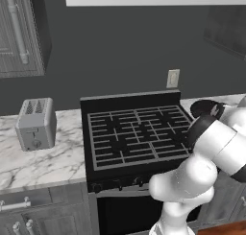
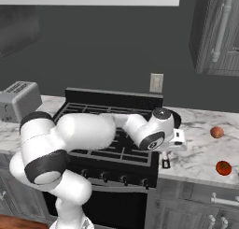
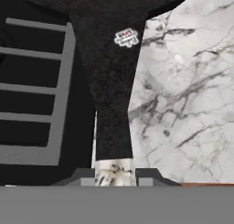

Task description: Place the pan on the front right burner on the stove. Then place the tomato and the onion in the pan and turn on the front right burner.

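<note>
Pan (image 3: 109,72) handle clamped beside stove (image 3: 32,81)

Lying bare across the grates of the stove (image 1: 137,133), with nothing standing on the front right burner (image 2: 128,151) and open air above it. Crowding the counter (image 2: 200,153) just right of the stove: the pan (image 3: 112,67), its handle running between the fingertips of the closed gripper (image 3: 113,173), and the white arm (image 2: 88,130) stretching low over the grates from the left. Sitting farther right on the marble, well apart from the pan, the onion (image 2: 216,132) and the tomato (image 2: 223,168), with free marble lying between; standing well left of the stove, the toaster (image 1: 35,123).
</note>
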Robot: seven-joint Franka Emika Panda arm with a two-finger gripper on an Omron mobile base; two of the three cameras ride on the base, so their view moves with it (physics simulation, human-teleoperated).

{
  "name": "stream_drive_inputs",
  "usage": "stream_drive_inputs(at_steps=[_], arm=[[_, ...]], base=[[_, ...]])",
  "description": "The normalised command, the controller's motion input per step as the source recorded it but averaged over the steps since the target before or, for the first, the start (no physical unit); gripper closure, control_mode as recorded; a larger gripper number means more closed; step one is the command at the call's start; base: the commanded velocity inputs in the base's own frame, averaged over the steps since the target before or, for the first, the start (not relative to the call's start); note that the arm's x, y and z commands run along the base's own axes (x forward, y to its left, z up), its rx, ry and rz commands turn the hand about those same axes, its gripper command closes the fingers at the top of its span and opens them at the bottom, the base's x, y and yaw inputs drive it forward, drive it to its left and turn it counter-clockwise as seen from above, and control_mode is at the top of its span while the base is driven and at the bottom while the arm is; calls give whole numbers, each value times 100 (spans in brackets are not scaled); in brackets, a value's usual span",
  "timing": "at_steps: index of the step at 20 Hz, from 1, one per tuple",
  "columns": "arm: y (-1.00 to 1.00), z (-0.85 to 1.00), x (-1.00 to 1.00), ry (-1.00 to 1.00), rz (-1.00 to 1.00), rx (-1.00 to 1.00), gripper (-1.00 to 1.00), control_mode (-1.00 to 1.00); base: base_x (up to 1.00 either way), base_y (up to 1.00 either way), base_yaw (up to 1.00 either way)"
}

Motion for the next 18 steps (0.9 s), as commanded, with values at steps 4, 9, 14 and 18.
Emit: stream_drive_inputs(at_steps=[4,9,14,18], arm=[[15,15,-23,9,11,0,100,-100],[11,18,-5,10,14,0,100,-100],[14,16,-1,10,16,1,100,-100],[13,8,-7,7,16,9,100,-100]], base=[[0,0,0],[0,0,0],[0,0,0],[0,0,0]])
